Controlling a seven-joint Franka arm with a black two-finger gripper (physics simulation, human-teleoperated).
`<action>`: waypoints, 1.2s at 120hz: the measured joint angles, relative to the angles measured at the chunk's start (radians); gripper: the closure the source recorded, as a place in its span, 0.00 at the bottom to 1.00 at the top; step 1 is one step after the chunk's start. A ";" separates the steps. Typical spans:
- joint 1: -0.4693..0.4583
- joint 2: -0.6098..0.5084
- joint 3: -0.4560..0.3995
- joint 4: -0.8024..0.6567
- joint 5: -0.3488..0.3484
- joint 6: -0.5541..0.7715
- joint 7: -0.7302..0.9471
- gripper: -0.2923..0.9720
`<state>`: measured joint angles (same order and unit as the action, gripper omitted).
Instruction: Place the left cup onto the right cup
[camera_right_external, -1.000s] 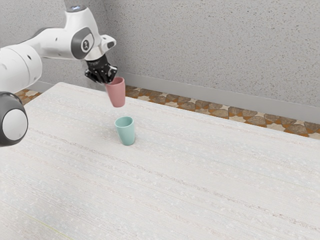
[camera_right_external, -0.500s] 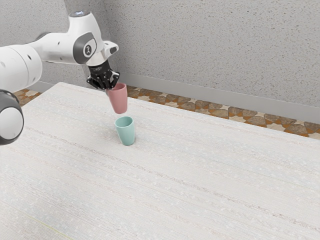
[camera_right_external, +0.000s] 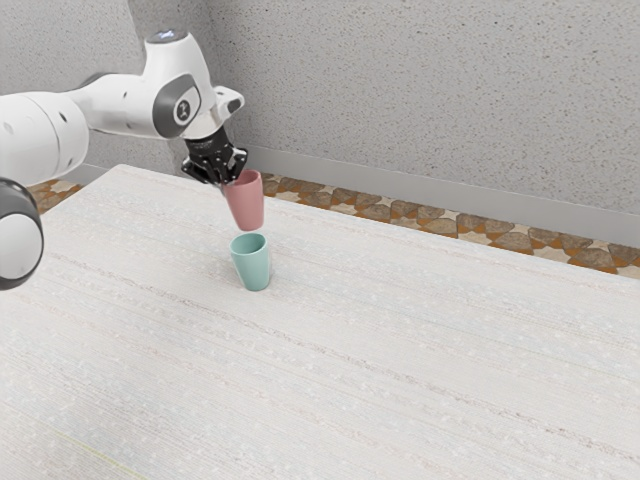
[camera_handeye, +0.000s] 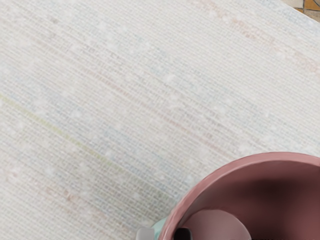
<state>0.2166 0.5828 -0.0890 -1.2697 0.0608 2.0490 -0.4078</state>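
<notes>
The pink cup (camera_right_external: 243, 201) hangs in the air just above the green cup (camera_right_external: 250, 260), not touching it. Over the last second I have carried it toward the exterior view's right and a little lower, so it is now nearly over the green cup's mouth; I judge only the lowering remains. Its long axis is close to upright, mouth up toward my hand, base down. My gripper (camera_right_external: 227, 177) is clamped on its rim, over the table (camera_right_external: 420, 340).
</notes>
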 joint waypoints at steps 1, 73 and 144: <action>0.000 -0.001 0.000 -0.001 0.000 0.002 -0.001 0.85; -0.005 -0.081 0.000 -0.120 0.005 0.067 -0.058 0.85; -0.005 -0.112 0.001 -0.195 -0.002 0.083 -0.109 0.85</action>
<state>0.2117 0.4706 -0.0881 -1.4650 0.0591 2.1322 -0.5163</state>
